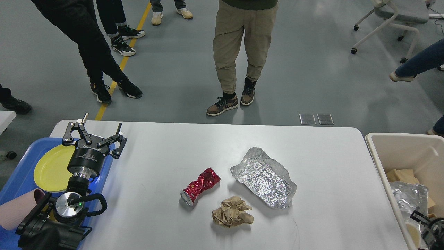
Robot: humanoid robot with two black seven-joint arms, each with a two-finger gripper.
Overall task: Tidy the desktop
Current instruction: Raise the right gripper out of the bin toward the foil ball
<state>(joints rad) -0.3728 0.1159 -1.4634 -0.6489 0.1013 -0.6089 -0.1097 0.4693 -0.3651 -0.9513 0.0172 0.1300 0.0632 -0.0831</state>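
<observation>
Foil [264, 178], a crushed can [200, 190] and a paper wad [231, 216] are lying mid-desktop [166, 152]. We are holding our left gripper [96, 133] spread over the tray [20, 180]; our right gripper [430, 231], barely visible at the bin [378, 152], we cannot judge. We are advising one light pinch per item.

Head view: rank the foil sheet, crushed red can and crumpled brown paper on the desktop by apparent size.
1. Foil sheet, clearly largest.
2. Crumpled brown paper and crushed red can look alike; the paper lies nearer the camera, so no ranking.
</observation>
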